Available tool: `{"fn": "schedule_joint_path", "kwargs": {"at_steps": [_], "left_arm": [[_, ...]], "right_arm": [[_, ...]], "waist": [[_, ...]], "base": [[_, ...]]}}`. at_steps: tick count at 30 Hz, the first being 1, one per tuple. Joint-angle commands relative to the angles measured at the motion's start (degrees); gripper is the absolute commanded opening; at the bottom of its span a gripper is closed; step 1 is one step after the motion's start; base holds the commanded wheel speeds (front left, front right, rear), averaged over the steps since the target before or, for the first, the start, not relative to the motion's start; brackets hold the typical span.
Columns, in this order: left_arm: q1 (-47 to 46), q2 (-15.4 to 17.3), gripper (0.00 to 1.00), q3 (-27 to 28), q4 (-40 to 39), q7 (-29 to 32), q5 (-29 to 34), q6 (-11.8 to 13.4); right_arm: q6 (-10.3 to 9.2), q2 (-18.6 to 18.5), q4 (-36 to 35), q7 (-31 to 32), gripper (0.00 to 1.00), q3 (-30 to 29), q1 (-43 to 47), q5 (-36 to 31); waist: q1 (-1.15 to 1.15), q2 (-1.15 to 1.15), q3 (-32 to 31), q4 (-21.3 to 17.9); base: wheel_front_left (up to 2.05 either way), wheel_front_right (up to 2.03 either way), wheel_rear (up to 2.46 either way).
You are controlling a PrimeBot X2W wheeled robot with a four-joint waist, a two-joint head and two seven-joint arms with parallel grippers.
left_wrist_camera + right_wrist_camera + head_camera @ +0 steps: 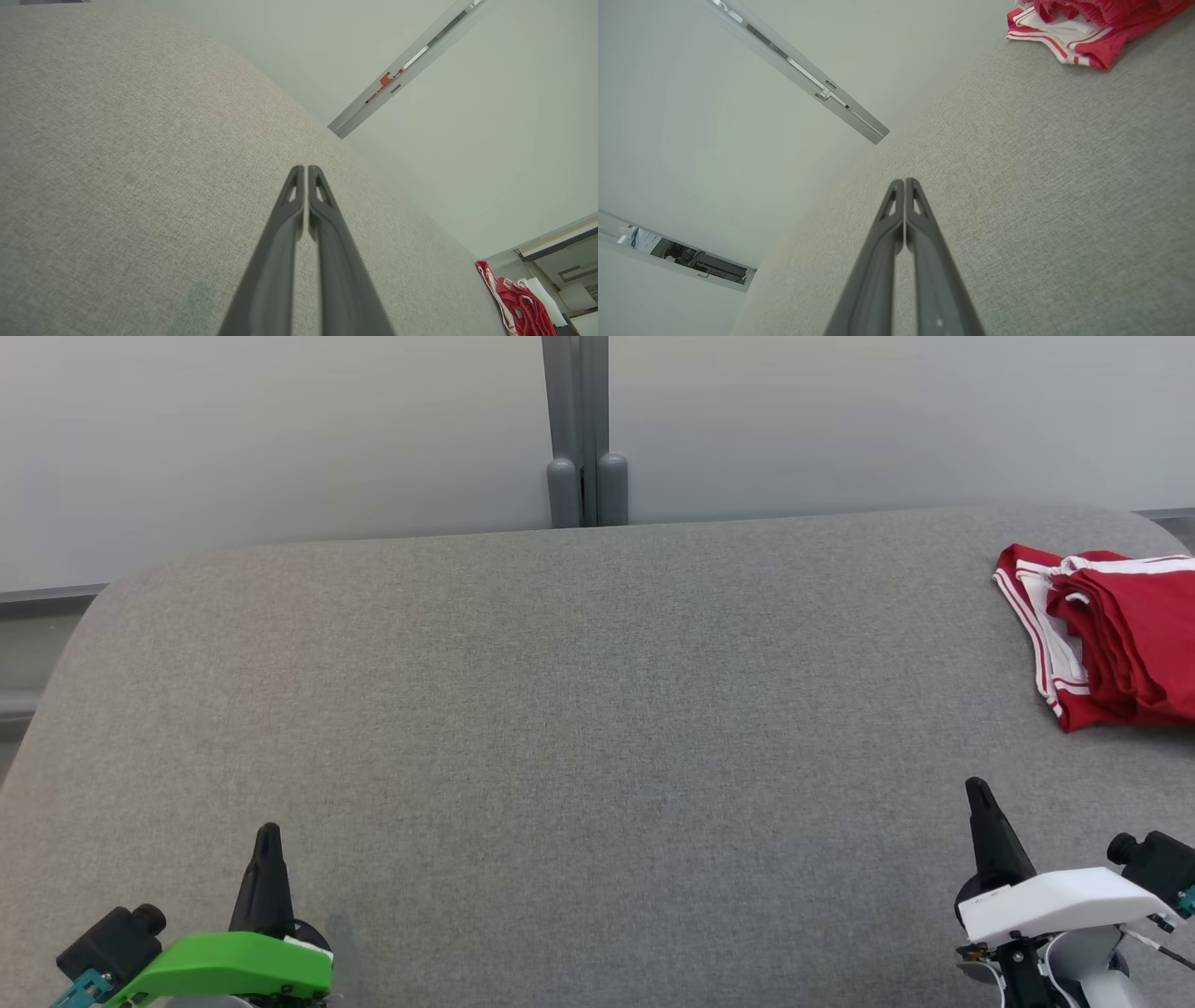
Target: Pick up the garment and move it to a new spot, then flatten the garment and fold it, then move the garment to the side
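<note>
surface (pixel 597 709), perhaps padded, with garment (pixel 1120 644); wall (pixel 280 429)

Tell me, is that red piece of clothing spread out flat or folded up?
Loosely folded, not spread: the red garment lies in stacked layers, its white-striped edges showing, at the right edge of the grey surface.

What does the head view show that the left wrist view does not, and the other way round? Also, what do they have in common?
Extra in the head view: the right claw, shut, under its white cover at the lower right, and two grey posts against the wall behind the surface.
Extra in the left wrist view: a slanted pale rail on the wall with a small red part, and a dark-framed opening further off.
Both: the grey padded surface, the red garment with white stripes lying at its right end, and the left claw, shut and holding nothing.
</note>
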Motion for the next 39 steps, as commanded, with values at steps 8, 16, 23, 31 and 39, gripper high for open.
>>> {"fn": "schedule_joint_path", "kwargs": {"at_steps": [8, 16, 23, 31, 39], "left_arm": [[-2.4, 0.3, 0.0, 0.9, -0.9, 1.7, -7.1, -0.5], [-2.9, 0.3, 0.0, 1.3, -0.9, 3.1, -12.4, -0.8], [-3.3, 0.4, 0.0, 1.7, -0.9, 4.2, -16.9, -1.0], [-3.7, 0.4, 0.0, 2.1, -0.9, 5.4, -21.4, -1.1], [-4.1, 0.4, 0.0, 2.4, -0.9, 6.6, -25.8, -1.3]], "right_arm": [[-0.02, 0.3, -0.3, 1.7, 0.0, -1.0, -2.0, 6.6], [-0.03, 0.5, -0.1, 3.1, 0.0, -1.6, -2.4, 11.5], [-0.03, 0.8, 0.0, 4.2, 0.0, -2.2, -2.8, 15.6], [-0.03, 1.1, 0.2, 5.5, 0.0, -2.7, -3.2, 19.7], [-0.02, 1.3, 0.4, 6.6, 0.0, -3.3, -3.5, 23.8]], "waist": [[0.0, 0.0, 0.1, -0.1], [0.0, 0.0, 0.1, -0.1], [0.0, 0.0, 0.2, -0.1], [0.0, 0.0, 0.2, -0.2], [0.0, 0.0, 0.3, -0.2]], "base": [[0.0, 0.0, 0.0], [0.0, 0.0, 0.0], [0.0, 0.0, 0.0], [0.0, 0.0, 0.0], [0.0, 0.0, 0.0]]}}
